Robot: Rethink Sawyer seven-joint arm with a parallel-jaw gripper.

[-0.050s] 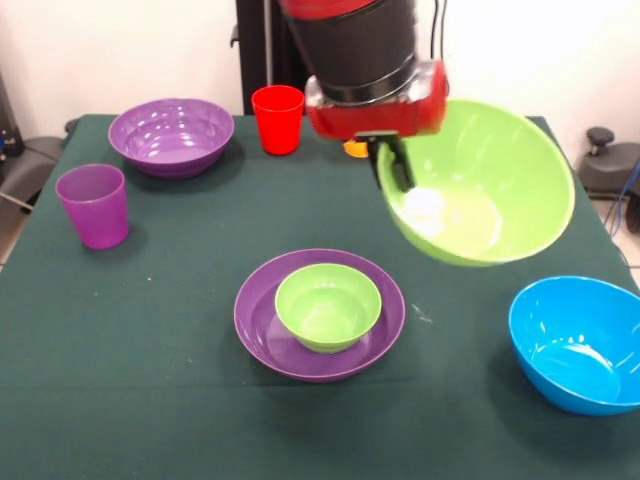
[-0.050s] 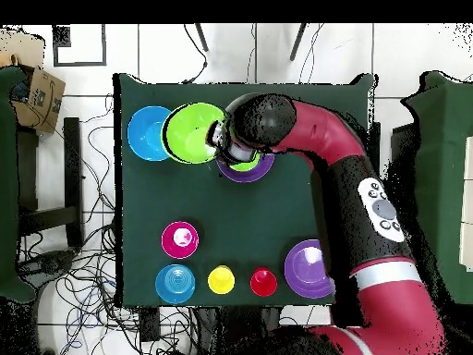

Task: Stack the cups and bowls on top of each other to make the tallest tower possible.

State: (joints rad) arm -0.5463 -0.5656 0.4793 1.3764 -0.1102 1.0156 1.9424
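Observation:
My gripper is shut on the left rim of a large lime green bowl, which hangs tilted above the table. Seen from above, the gripper meets this lime bowl beside the large blue bowl. At mid-table a purple bowl holds a small green bowl. The blue bowl rests at the front right. A second purple bowl, a red cup and a purple cup stand to the left and back. A yellow-orange cup is mostly hidden in the front view.
A small red bowl and a small light blue bowl sit on the robot's side of the green table, hidden in the front view. My arm covers part of the table's right side in the overhead view.

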